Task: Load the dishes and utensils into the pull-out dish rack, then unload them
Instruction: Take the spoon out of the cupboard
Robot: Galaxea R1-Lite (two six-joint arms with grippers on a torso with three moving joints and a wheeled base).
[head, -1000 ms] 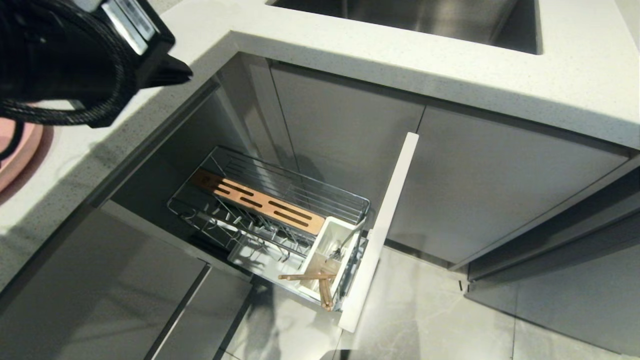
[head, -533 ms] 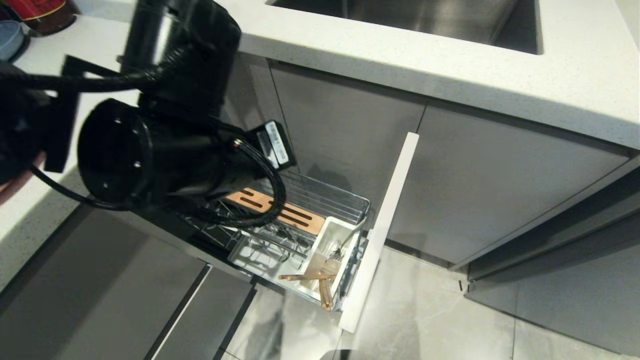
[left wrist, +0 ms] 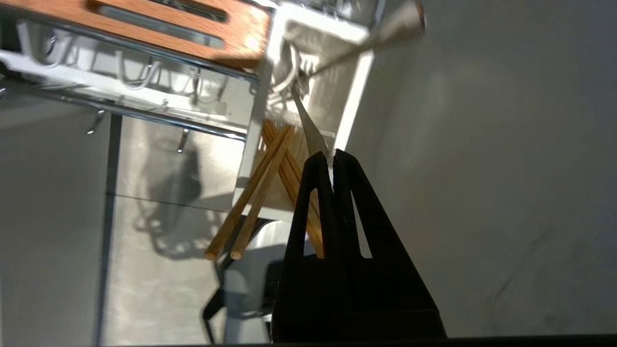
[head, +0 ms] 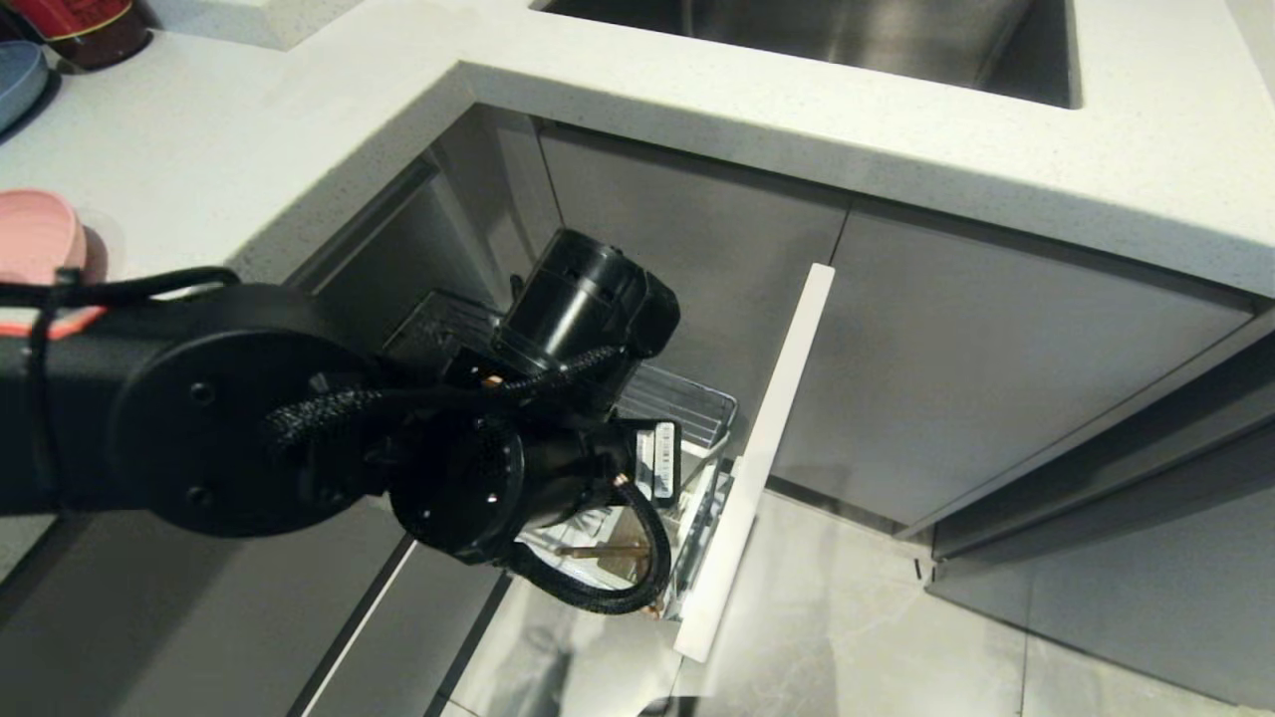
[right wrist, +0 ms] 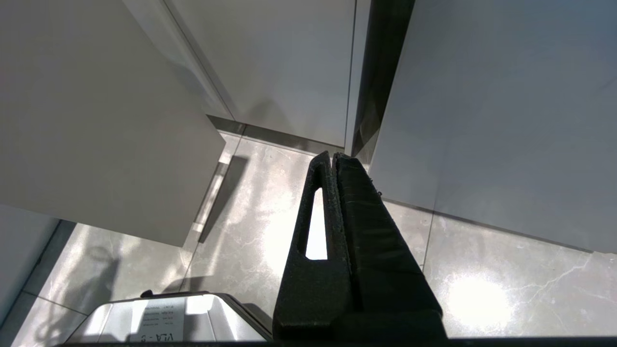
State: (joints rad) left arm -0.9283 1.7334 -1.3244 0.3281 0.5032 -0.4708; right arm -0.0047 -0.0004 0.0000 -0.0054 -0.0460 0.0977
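Black plastic fills the near part of the head view: the left arm (head: pixel 249 418) reaches across and down over the pulled-out rack (head: pixel 697 408), hiding most of it, its wrist bent so the left gripper (left wrist: pixel 332 155) points down toward the cutlery box (left wrist: pixel 354 96) at the rack's front end. In the left wrist view the two fingers are pressed together, and the slim grey spoon (left wrist: pixel 308 123) runs up to their tips, its handle end meeting them; whether it is pinched there I cannot tell. The spoon's bowl end lies deeper in the white box. Just beside it, the chopsticks (left wrist: pixel 260 178) lean in the same box with their free ends sticking out past its rim over the floor (left wrist: pixel 159 217); two sticks are plainly seen, and further light wooden lengths pass behind the fingers. One wooden slotted board (left wrist: pixel 144 19) lies across the chrome wires farther in. The white front panel (head: pixel 762 448) stands on edge beside the box. Farther off, on the counter (head: pixel 299 129), a pink dish (head: pixel 35 239) sits at the picture's left edge, with a blue rim (head: pixel 18 80) and a red container (head: pixel 90 25) beyond it; one steel sink (head: pixel 817 35) is sunk in the far counter. The right gripper (right wrist: pixel 333 159) hangs over the floor by the cabinet doors (right wrist: pixel 506 106), fingers closed on nothing.
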